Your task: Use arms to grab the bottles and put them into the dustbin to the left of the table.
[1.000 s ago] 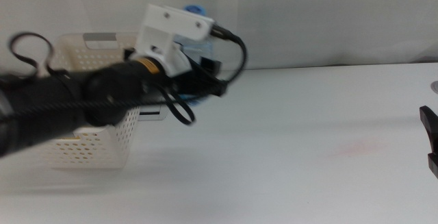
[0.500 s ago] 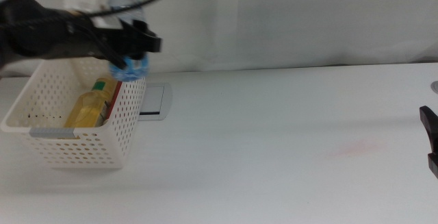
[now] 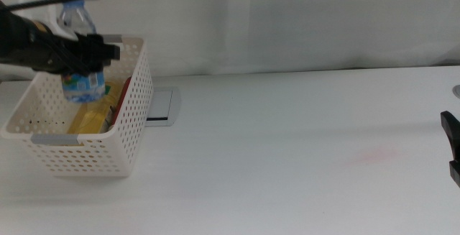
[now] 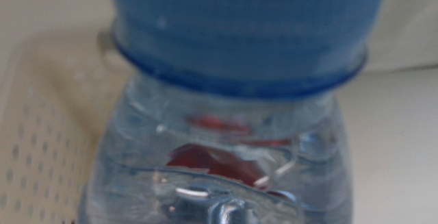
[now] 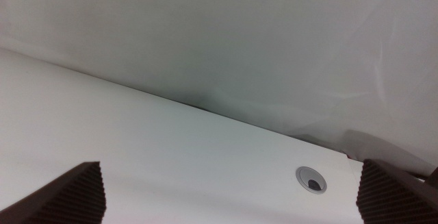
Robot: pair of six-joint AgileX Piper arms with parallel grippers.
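Note:
In the middle view my left gripper (image 3: 90, 52) is shut on the small clear water bottle (image 3: 80, 83), held upright over the open top of the white perforated dustbin (image 3: 86, 156) at the table's left. The yellow-drink bottle (image 3: 90, 117) and the red can (image 3: 124, 93) lie inside the dustbin. The left wrist view is filled by the water bottle's blue cap (image 4: 239, 25) and clear body (image 4: 219, 169), with red showing through it; the jaws are hidden there. My right gripper (image 5: 233, 200) waits open over bare table and shows at the right edge (image 3: 451, 149).
A flat grey-white plate (image 3: 162, 107) lies on the white table (image 3: 287, 141) just right of the dustbin. A small round hole (image 5: 311, 178) sits in the tabletop near the back wall on the right side. A faint pink stain (image 3: 374, 156) marks the table.
The left arm has swung left with the water bottle, from right of the dustbin to over its right rim, then over its inside. The right gripper has not moved.

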